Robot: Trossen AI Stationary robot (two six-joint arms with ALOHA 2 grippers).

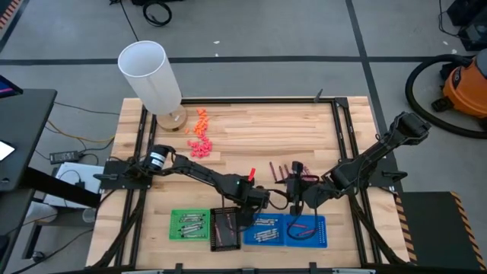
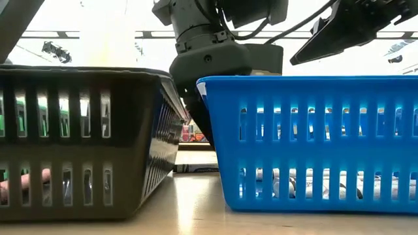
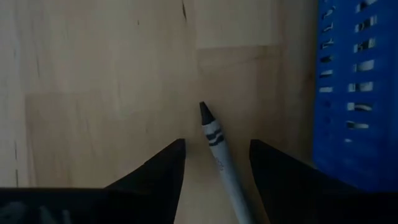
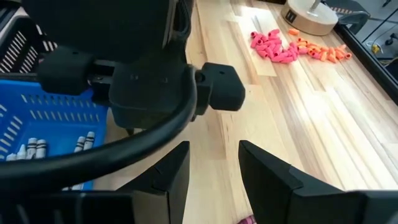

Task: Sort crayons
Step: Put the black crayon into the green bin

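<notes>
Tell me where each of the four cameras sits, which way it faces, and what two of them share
High: overhead, straight down; both arms, blue tray.
Low: table height, level between black tray and blue tray; arms above.
Left wrist: down at the table; open left gripper straddles a grey crayon.
Right wrist: across the table; open right gripper, left arm ahead.
Shared: all show the blue tray.

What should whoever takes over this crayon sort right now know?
Left gripper: open, straddling a grey crayon lying on the table beside the blue tray.
Right gripper: open, empty, just behind the left arm.
Done: grey crayons and red ones in the blue tray's two compartments; more in the green tray.
Left: the straddled crayon and the dark red crayons on the table.
</notes>
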